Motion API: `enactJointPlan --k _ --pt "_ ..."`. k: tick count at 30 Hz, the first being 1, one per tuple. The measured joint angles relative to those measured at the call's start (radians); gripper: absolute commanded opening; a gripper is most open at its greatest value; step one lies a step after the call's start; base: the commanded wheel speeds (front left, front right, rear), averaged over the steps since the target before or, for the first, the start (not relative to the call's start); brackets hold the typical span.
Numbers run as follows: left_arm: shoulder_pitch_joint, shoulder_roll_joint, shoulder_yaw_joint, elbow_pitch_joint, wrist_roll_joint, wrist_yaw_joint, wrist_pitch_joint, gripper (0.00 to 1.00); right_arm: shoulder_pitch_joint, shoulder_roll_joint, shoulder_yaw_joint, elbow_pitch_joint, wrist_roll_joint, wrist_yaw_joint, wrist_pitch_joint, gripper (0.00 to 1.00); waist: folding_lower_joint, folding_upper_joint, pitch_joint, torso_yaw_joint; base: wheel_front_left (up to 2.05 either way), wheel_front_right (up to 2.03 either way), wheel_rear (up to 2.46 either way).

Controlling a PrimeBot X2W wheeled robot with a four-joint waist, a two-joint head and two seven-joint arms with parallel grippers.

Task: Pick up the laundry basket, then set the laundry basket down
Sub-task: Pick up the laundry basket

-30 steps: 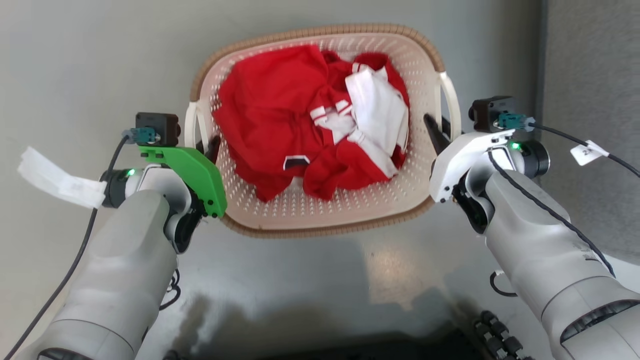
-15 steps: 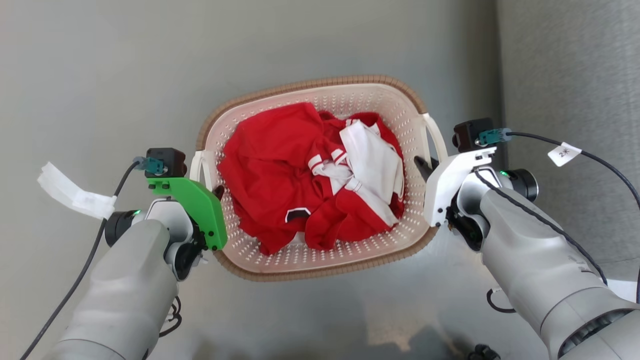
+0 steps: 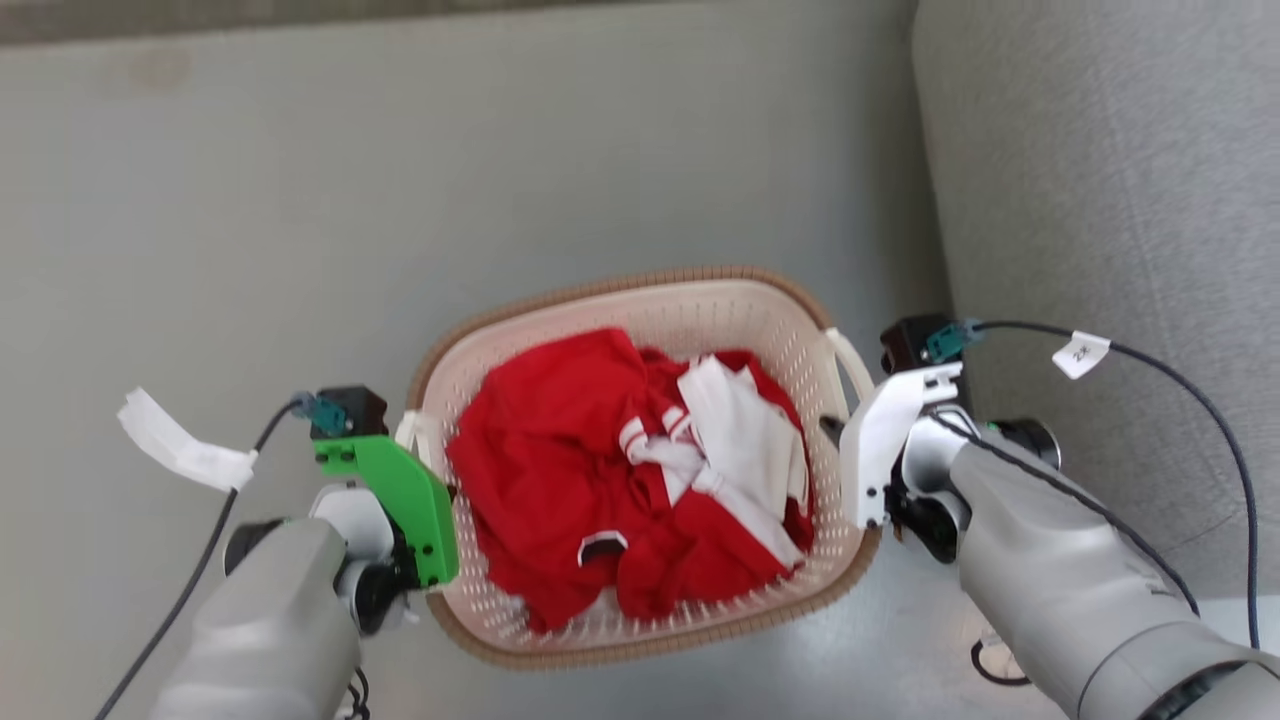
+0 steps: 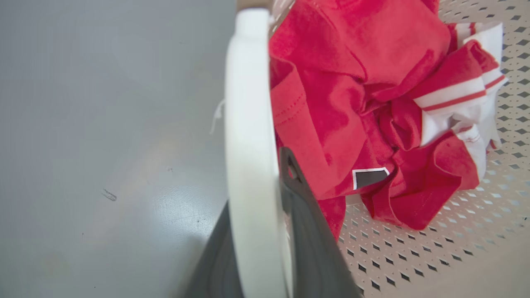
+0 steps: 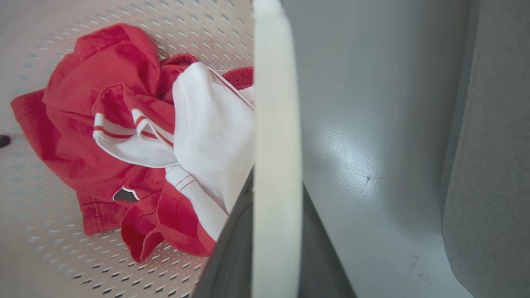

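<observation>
The laundry basket (image 3: 620,285) is cream-white and perforated with a brown woven rim, and holds red and white clothes (image 3: 620,500). It sits between my two arms in the head view. My left gripper (image 3: 428,452) is shut on the basket's left white loop handle (image 3: 408,430). In the left wrist view the handle (image 4: 248,124) runs between the dark fingers (image 4: 306,231). My right gripper (image 3: 835,432) is shut on the right handle (image 3: 848,360). In the right wrist view that handle (image 5: 275,124) is clamped between the fingers (image 5: 232,256).
Smooth grey floor (image 3: 400,200) spreads behind and to the left of the basket. A grey textured surface (image 3: 1100,200) stands close on the right, its edge just past my right wrist. A white paper tag (image 3: 180,450) hangs from the left arm's cable.
The camera has moved: the basket and both grippers now sit lower and smaller in the head view, with more floor behind them. Both grips on the handles look unchanged.
</observation>
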Motion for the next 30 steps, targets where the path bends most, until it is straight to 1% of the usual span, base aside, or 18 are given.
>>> enactJointPlan --k 8,10,17,23,30 --pt "0.059 -0.006 -0.026 0.013 -0.044 0.0 0.05 0.0 0.062 -0.002 0.038 0.005 0.046 0.0 0.061 0.0 0.0 0.0 -0.11 -0.007 0.0 0.0 0.0" --pt "0.075 -0.009 -0.032 0.018 -0.048 0.0 0.059 0.0 0.078 -0.001 0.047 0.005 0.058 -0.007 0.075 0.0 0.0 0.0 -0.138 -0.008 0.0 0.0 0.0" --pt "0.097 -0.012 -0.044 0.026 -0.056 0.0 0.092 0.0 0.096 -0.001 0.067 0.01 0.085 -0.007 0.125 0.0 0.0 0.0 -0.219 -0.014 0.0 0.0 0.0" --pt "0.098 -0.011 -0.053 0.026 -0.065 0.0 0.103 0.0 0.096 -0.003 0.08 0.01 0.096 -0.007 0.144 0.0 -0.0001 0.0 -0.251 -0.019 0.0 0.0 0.0" --pt "0.098 -0.01 -0.059 0.026 -0.067 0.0 0.11 0.0 0.096 -0.004 0.091 0.013 0.104 -0.007 0.156 0.0 0.0 0.0 -0.257 -0.02 0.0 0.0 0.0"
